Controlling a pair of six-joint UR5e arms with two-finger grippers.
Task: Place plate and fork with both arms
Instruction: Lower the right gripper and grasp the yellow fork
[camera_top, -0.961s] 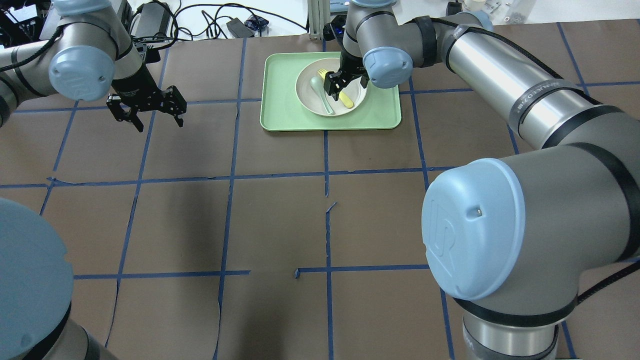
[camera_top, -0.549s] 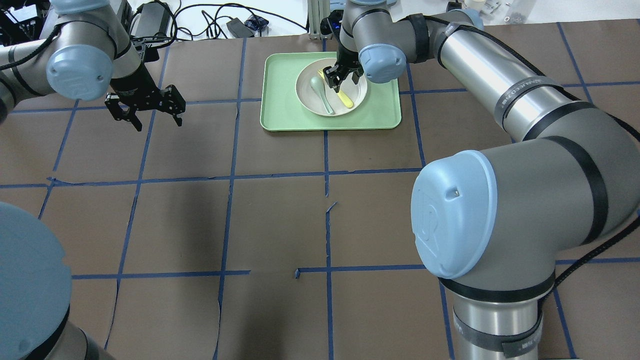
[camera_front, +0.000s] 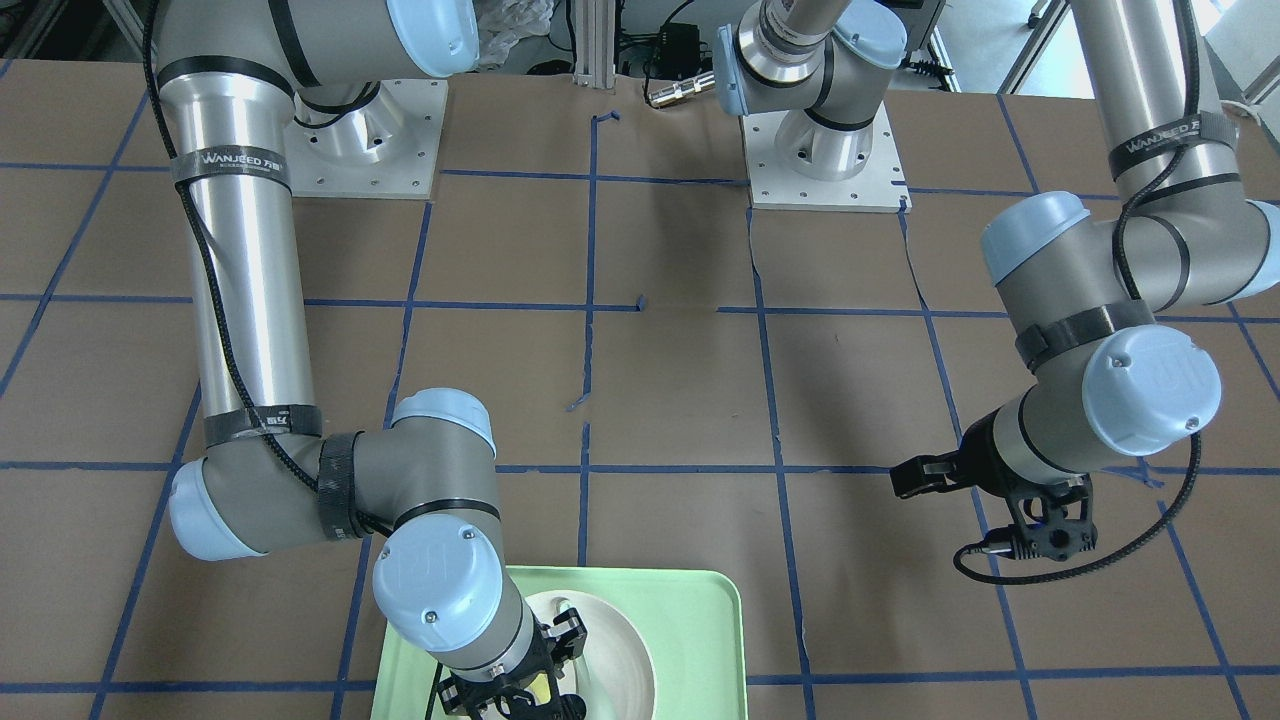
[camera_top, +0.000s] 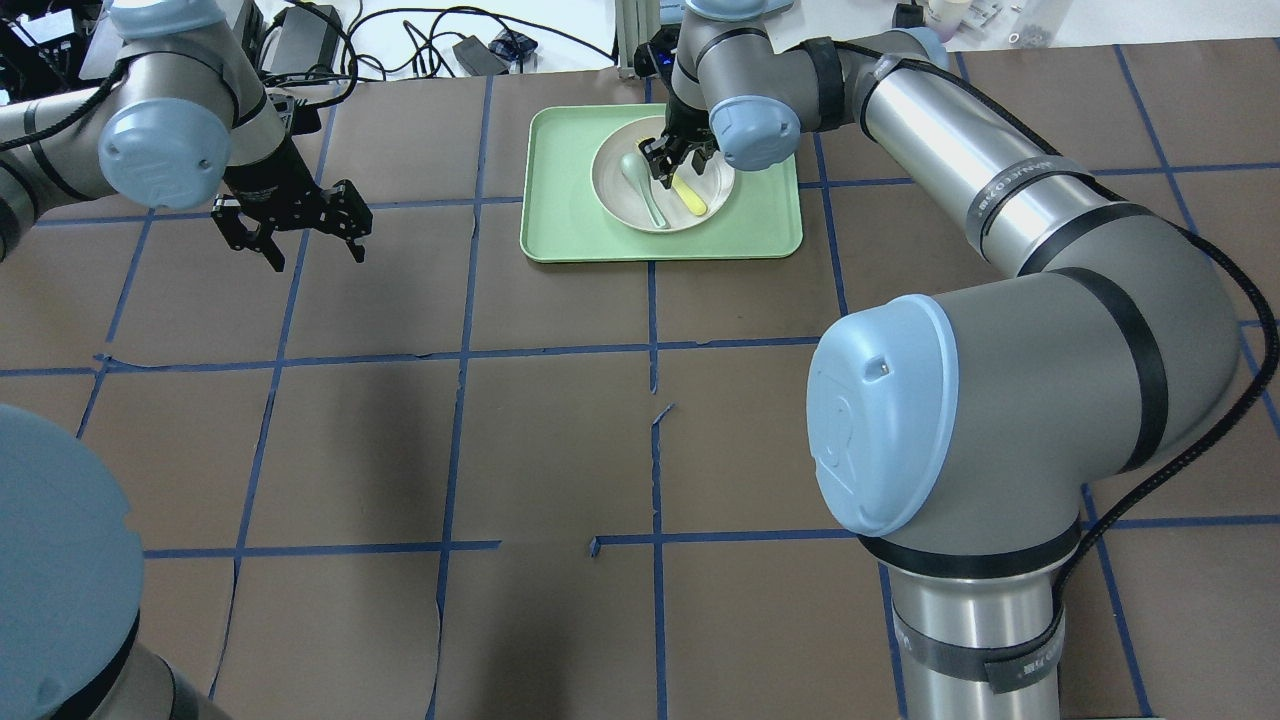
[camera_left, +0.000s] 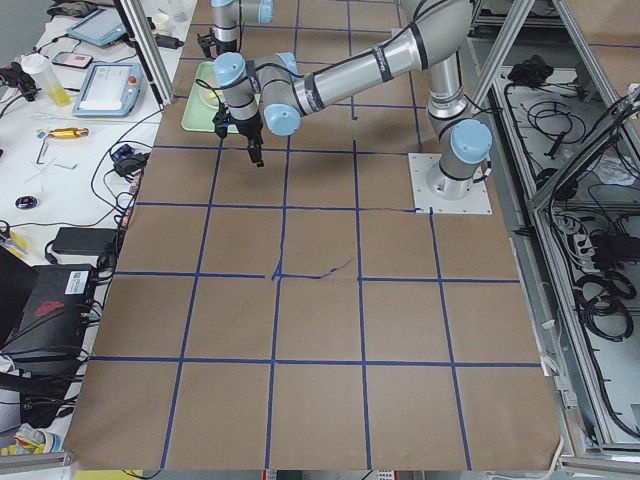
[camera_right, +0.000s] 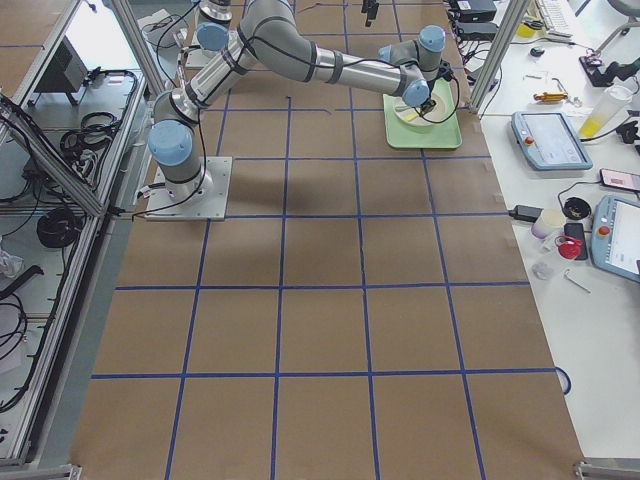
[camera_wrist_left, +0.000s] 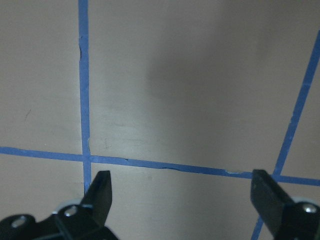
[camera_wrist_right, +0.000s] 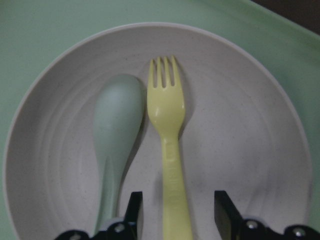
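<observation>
- right gripper (camera_wrist_right: 178, 212) jaws half open, straddling the fork (camera_wrist_right: 167, 140) handle
- fork lies in the plate (camera_wrist_right: 240, 150), spoon (camera_wrist_right: 117, 130) at its 9 o'clock
- left gripper (camera_wrist_left: 182, 195) gaping, holding nothing

Fork (camera_wrist_right: 169, 150) beside spoon (camera_wrist_right: 116, 125) in plate (camera_wrist_right: 240, 130), on tray (camera_wrist_right: 30, 40).

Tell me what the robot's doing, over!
Right gripper open, jaws astride fork handle. Fork lies in plate. Left gripper open, empty. Spoon close beside fork.
</observation>
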